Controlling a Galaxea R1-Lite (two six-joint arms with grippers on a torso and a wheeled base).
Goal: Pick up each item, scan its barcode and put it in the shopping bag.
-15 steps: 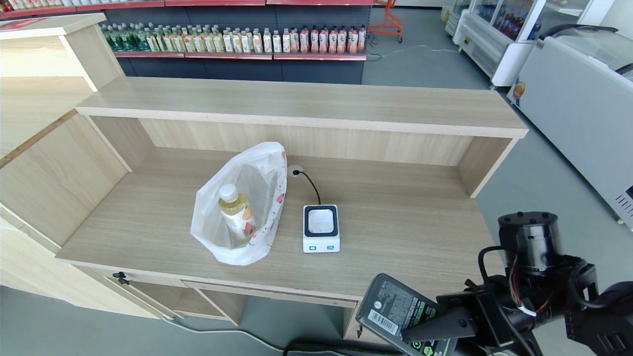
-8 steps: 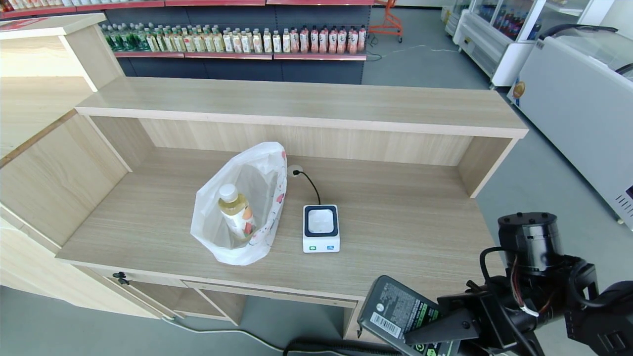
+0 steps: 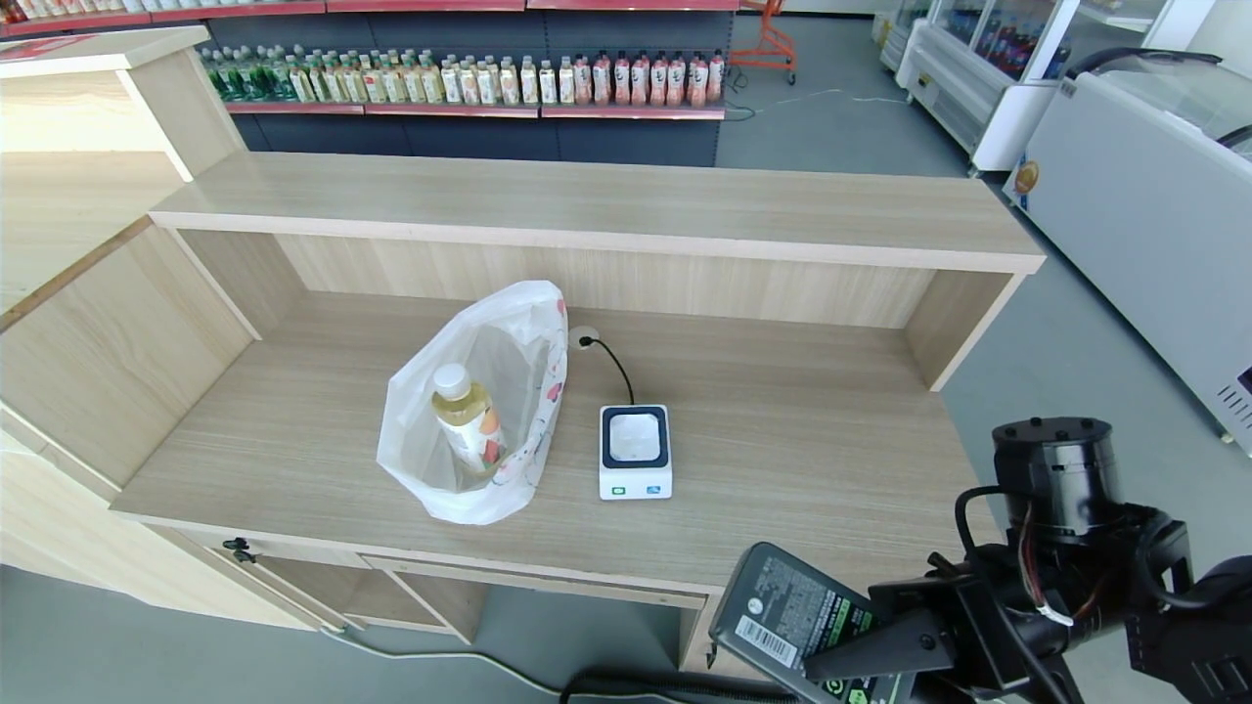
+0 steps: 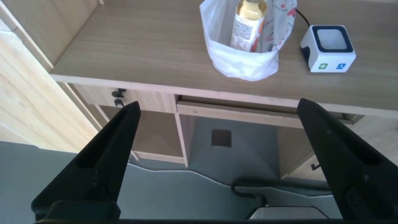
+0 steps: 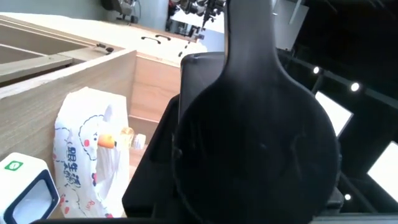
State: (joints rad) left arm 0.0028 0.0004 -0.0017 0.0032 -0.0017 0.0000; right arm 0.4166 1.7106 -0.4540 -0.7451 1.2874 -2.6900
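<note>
Dark packet (image 3: 782, 606), partly cut off, clamped in right pincer (image 3: 831, 665); left pincer (image 4: 214, 165) spread wide.

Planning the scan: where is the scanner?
In the head view, the scanner sits on the counter just right of the shopping bag.

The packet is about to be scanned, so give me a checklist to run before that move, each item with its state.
1. Grip on the packet: ok, the right gripper is shut on it.
2. The barcode turned toward the scanner: not ok, it faces up.
3. The scanner window uncovered: ok.
4. The bag mouth open: ok, a bottle stands inside.
5. The left gripper out of the way: ok, open and empty, in front of the counter.
</note>
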